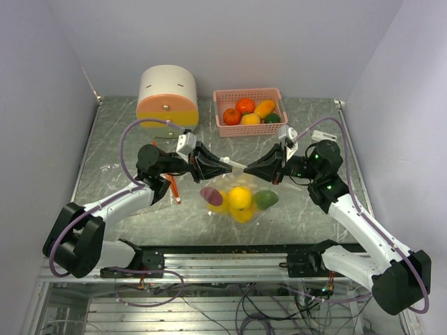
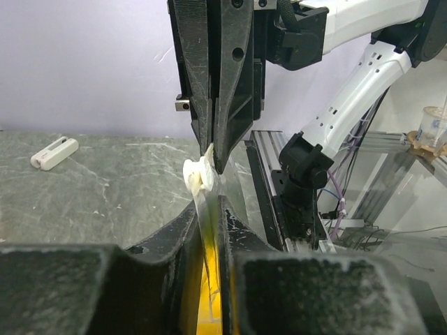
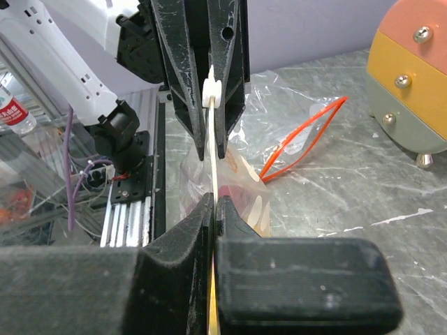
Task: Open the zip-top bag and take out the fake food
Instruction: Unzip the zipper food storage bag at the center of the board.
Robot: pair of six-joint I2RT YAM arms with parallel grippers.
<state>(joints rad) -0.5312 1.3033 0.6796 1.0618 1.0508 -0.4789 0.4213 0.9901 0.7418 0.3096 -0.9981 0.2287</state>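
**Left gripper**: the jaws are closed flat on the top edge of the zip-top bag, with only the thin plastic strip between the pads. In the left wrist view the strip rises from between the near fingers at bottom centre. It runs straight up into the opposing fingers.

**Right gripper**: the jaws are likewise clamped tight on the same edge, from the opposite side. In the overhead view the two sets of fingertips face each other just above frame centre. They are close but not touching — a short pale length of the bag edge spans the gap. In the left wrist view a small white piece sits on that edge at the left gripper's tips.

**Fake food**: it is inside the bag, directly below both grippers in the overhead frame, near centre. The visible pieces are dark purple at left, yellow-orange in the middle, green at right and another yellow piece beneath. Whether the bag mouth is sealed or parted cannot be determined, nor whether the bag's bottom rests on the table.

**Surroundings**:
- A pink basket at upper centre-right holds red, orange, yellow and green pieces, well apart from the bag.
- A round drawer box stands at upper left.
- A second clear bag with a red zip edge lies flat on the table, to the left of the held bag in the overhead frame.
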